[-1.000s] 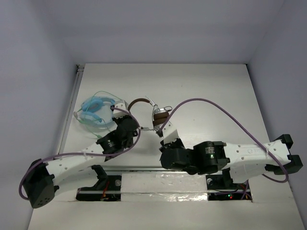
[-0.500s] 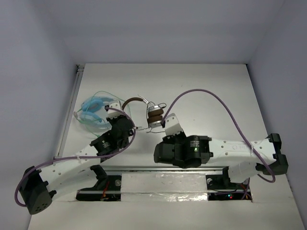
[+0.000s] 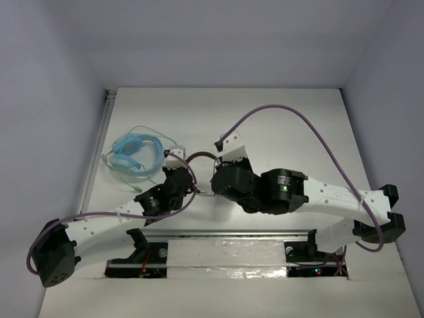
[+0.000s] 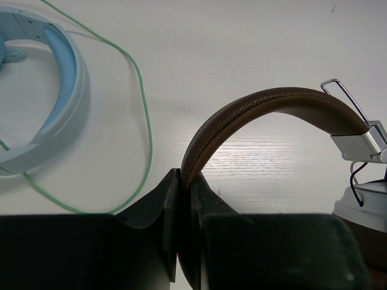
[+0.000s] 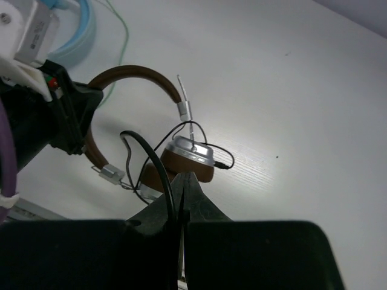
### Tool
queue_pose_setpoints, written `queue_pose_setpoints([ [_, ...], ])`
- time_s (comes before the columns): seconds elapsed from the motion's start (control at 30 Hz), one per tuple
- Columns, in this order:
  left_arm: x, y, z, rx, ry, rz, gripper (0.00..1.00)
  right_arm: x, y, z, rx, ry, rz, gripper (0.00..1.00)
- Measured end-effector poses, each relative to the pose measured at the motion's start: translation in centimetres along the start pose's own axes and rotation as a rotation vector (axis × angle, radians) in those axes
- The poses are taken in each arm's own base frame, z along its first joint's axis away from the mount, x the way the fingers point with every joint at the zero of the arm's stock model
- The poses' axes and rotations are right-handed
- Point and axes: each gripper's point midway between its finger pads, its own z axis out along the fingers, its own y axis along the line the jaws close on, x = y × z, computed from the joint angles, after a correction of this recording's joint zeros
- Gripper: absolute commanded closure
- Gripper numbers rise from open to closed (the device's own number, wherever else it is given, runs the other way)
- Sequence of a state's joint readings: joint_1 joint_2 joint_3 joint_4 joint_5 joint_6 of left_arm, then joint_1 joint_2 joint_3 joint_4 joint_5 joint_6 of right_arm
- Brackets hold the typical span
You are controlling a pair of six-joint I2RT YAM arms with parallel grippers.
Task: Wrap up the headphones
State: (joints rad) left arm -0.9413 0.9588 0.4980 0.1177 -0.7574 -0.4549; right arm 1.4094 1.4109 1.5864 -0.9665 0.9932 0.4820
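The headphones are held up above the white table, with a brown headband [image 4: 272, 103] and silver ear cups with brown pads [image 5: 188, 158]. My left gripper [image 4: 184, 175] is shut on the middle of the headband. My right gripper [image 5: 184, 176] is up above the ear cups. It is shut on the thin dark cable [image 5: 154, 158], which loops up from its jaws. In the top view only an arc of the headband [image 3: 201, 157] shows. The right arm [image 3: 265, 192] covers the ear cups there.
Light-blue headphones [image 3: 132, 149] with a thin green cable [image 4: 145, 121] lie to the left, close beside my left arm. The purple arm cable [image 3: 298, 129] arches over the table's right half. A rail [image 3: 96, 152] runs along the left edge.
My right arm has swung forward, over the ear cups. The headband, held in my left gripper, has shifted nearer and slightly right. Both grippers stayed shut.
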Motion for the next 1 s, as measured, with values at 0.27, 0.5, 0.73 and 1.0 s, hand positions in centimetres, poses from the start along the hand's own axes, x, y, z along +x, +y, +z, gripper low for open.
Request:
queue_pose_setpoints([
  [0.27, -2.9, -2.1, -0.2, 0.06, -0.04, -0.037, 1.0, 0.2, 4.2, -0.2, -0.192, 0.035, 0.024, 1.0],
  [0.5, -5.8, -4.6, -1.0, 0.166, -0.081, -0.1, 1.0, 0.9, 6.0, -0.4, -0.289, 0.04, 0.051, 1.0],
  [0.73, -2.9, -5.8, -1.2, 0.266, 0.002, -0.085, 1.0, -2.6, 4.1, -1.0, -0.261, -0.081, 0.117, 1.0],
  [1.0, 0.5, -6.5, -2.5, 0.379, 0.111, -0.06, 1.0, -2.7, -0.9, 1.6, -0.144, -0.135, 0.186, 1.0],
])
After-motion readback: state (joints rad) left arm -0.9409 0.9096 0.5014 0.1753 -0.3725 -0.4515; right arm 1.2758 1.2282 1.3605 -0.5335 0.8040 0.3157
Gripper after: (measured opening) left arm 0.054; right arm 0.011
